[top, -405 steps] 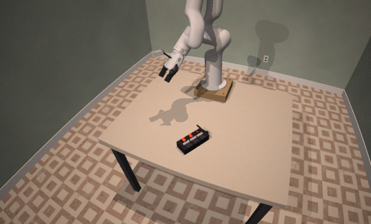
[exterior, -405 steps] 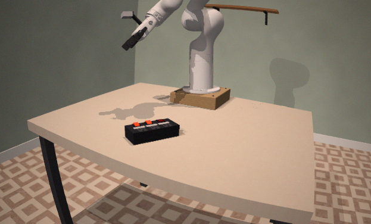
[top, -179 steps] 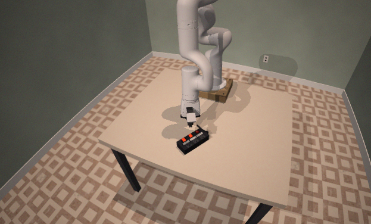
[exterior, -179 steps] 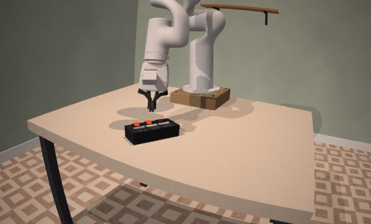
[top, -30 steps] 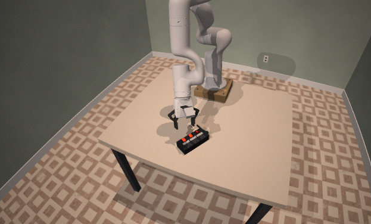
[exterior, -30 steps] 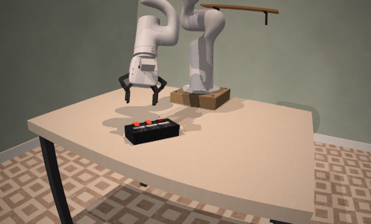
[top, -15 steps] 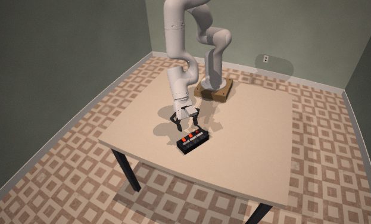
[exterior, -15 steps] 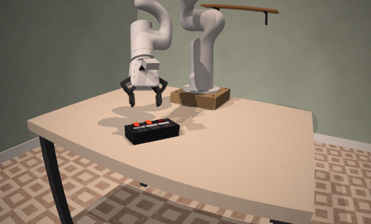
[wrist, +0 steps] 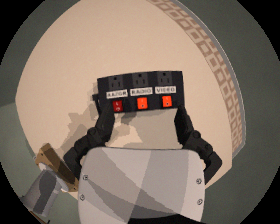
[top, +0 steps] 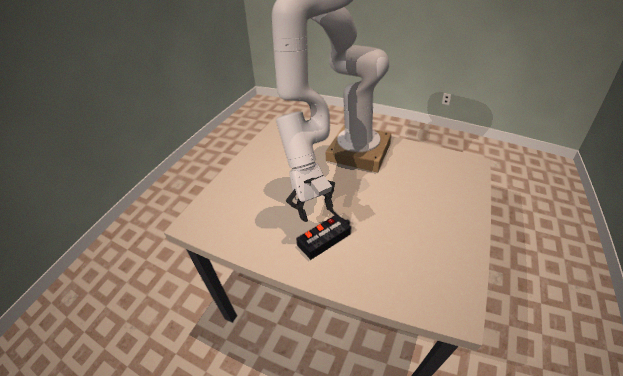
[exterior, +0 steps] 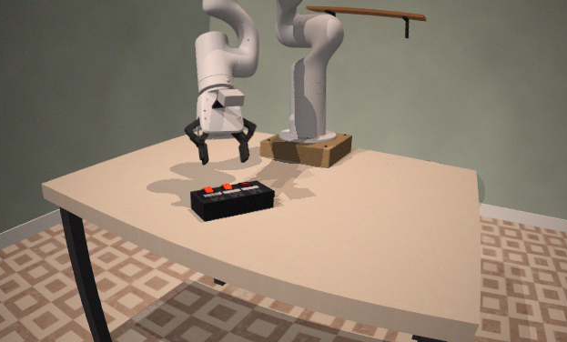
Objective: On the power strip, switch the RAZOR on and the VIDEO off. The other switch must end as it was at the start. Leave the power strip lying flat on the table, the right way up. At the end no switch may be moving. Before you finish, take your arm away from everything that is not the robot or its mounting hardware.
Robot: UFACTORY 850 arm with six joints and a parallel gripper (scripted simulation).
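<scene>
A black power strip (top: 327,241) (exterior: 234,205) (wrist: 141,83) lies flat on the beige table (top: 427,225) (exterior: 366,218) (wrist: 91,50), the right way up, near the front left edge. It has three red rocker switches in a row with small labels that read RAZOR, RADIO and VIDEO. Two switches (exterior: 207,189) (exterior: 227,186) glow bright orange-red. The third switch (exterior: 247,184) (wrist: 119,104) looks darker. My gripper (top: 317,214) (exterior: 224,159) (wrist: 144,111) is open and empty. It hangs a little above the table just behind the strip, with its fingers pointing down and not touching the strip.
The arm's base stands on a wooden block (top: 359,157) (exterior: 307,152) at the back of the table. A wooden shelf (exterior: 366,11) is fixed high on the wall. The table's front edge runs close to the strip.
</scene>
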